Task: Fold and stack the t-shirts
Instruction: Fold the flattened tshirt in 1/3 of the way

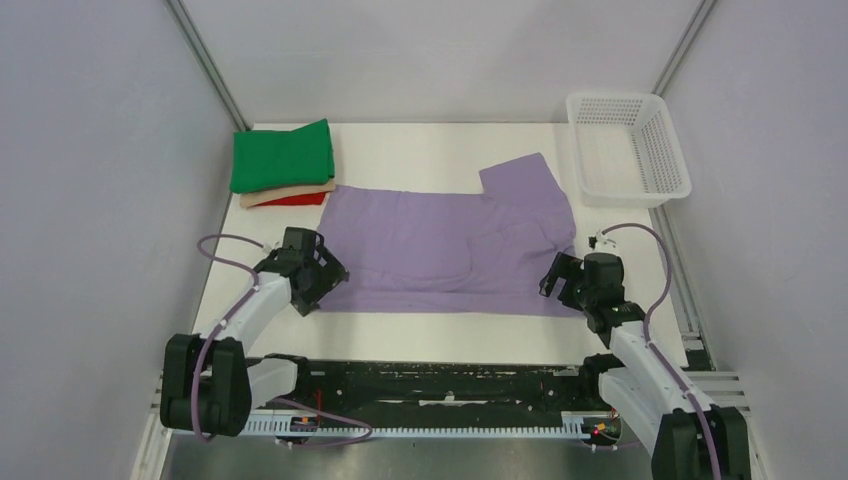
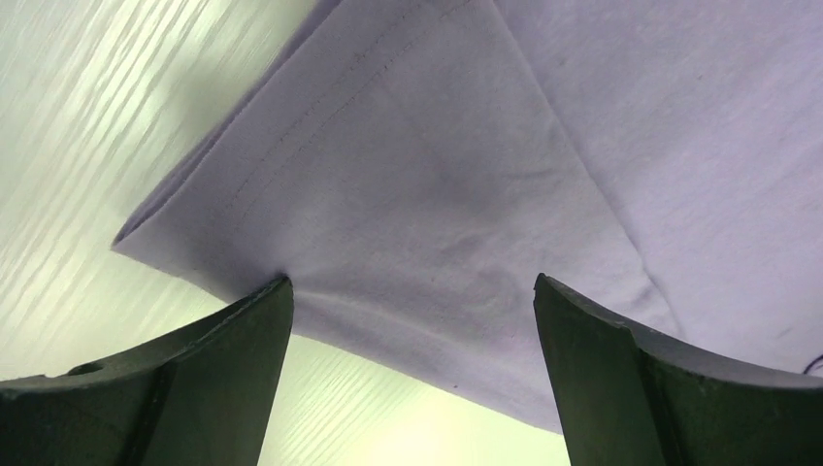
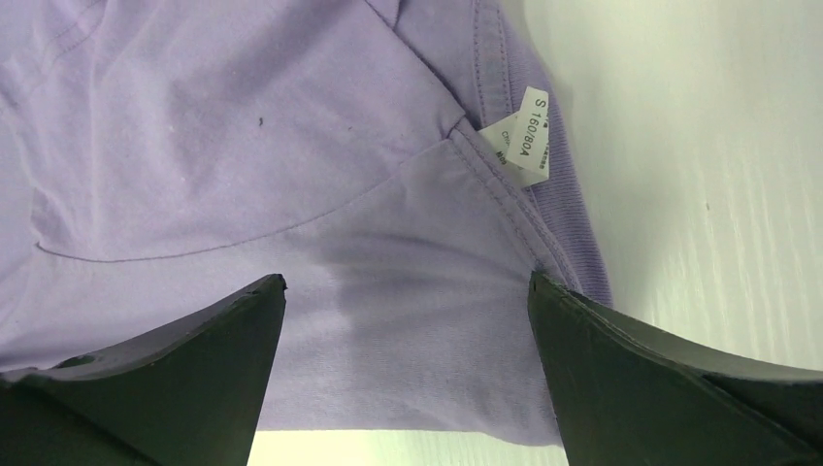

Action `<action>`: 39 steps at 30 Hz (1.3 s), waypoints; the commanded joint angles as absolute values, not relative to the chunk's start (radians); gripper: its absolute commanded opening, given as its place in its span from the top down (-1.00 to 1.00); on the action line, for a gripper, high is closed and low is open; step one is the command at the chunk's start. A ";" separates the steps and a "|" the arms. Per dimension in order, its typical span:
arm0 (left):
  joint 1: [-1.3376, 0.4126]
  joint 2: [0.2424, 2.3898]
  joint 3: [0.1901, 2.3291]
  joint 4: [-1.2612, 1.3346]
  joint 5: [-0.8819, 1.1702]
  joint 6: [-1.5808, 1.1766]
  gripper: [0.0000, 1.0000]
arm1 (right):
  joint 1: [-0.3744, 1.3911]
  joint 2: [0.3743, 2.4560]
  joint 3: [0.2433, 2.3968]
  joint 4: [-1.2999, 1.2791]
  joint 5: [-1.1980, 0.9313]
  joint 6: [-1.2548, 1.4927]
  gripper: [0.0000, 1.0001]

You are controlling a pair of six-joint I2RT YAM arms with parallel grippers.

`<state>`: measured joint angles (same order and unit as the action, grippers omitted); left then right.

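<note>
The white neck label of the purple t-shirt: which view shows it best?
The right wrist view: the neck label lies close and sharp, readable, at the collar of the lavender t-shirt. The top external view is too far to show it; the left wrist view shows only a hemmed corner.

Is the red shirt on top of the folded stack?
No, the green shirt lies on top, with the beige shirt and red shirt beneath it.
</note>
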<state>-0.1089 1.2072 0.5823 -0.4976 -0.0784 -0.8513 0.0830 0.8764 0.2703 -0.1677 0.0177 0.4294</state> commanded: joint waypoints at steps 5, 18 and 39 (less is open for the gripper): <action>-0.114 1.014 0.534 -0.680 -0.114 -0.870 -0.99 | 0.176 0.702 0.297 -0.390 0.150 0.376 -0.96; -0.115 1.073 0.585 -0.546 -0.030 -0.861 -0.99 | 0.179 0.836 0.364 -0.024 -0.049 0.296 -0.96; -0.156 1.228 0.675 -0.425 0.032 -0.861 -0.99 | 0.454 1.142 0.450 0.054 0.017 0.321 -0.96</action>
<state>-0.1230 1.2015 0.6163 -0.4870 -0.0139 -0.8524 0.3252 1.1038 0.4263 0.0147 -0.0574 0.3138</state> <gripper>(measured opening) 0.993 0.979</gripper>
